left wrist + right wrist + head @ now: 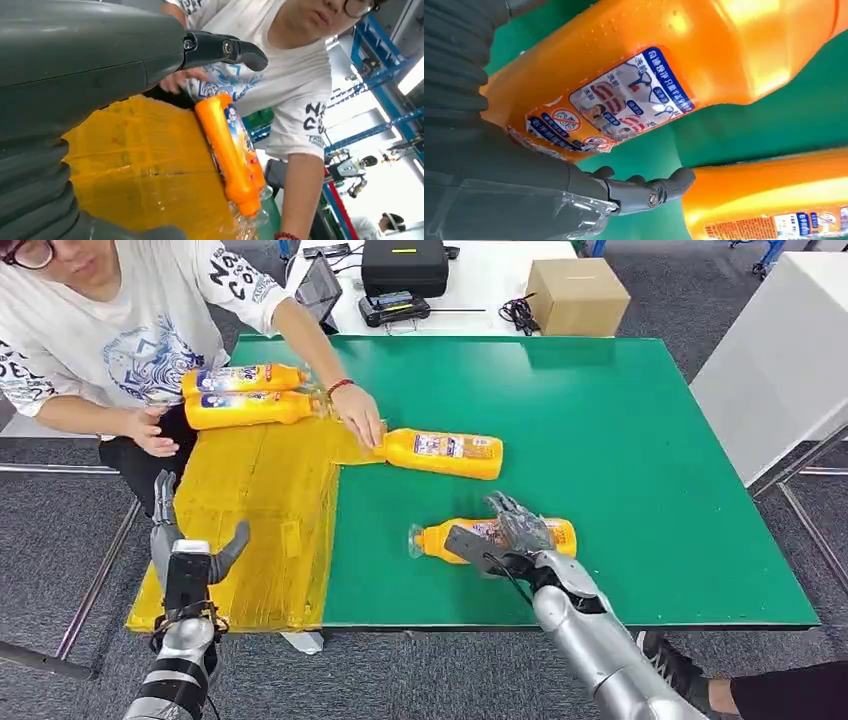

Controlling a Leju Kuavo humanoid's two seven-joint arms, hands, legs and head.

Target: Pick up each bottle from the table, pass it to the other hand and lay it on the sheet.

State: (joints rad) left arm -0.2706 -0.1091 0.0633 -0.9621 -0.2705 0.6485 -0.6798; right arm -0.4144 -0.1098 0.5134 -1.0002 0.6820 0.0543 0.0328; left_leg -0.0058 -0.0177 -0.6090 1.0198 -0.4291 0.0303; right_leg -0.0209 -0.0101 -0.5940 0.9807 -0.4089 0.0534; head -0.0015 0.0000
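Several orange bottles lie on their sides. Two bottles (243, 378) (250, 409) rest at the far end of the yellow sheet (260, 510). A third bottle (445, 453) lies on the green table (620, 440) just right of the sheet, and a person's hand (360, 425) touches its neck. My right hand (505, 535) is over the nearest bottle (555, 535), its fingers spread across it. Its thumb (649, 190) stands off the label side of that bottle (634, 75). My left hand (190, 555) hovers with fingers apart over the sheet's near left corner.
A person in a white shirt (110, 330) leans in at the far left. A cardboard box (577, 295), a black case (404, 265) and cables sit beyond the table's far edge. A white table (780, 360) stands to the right. The green surface's right half is bare.
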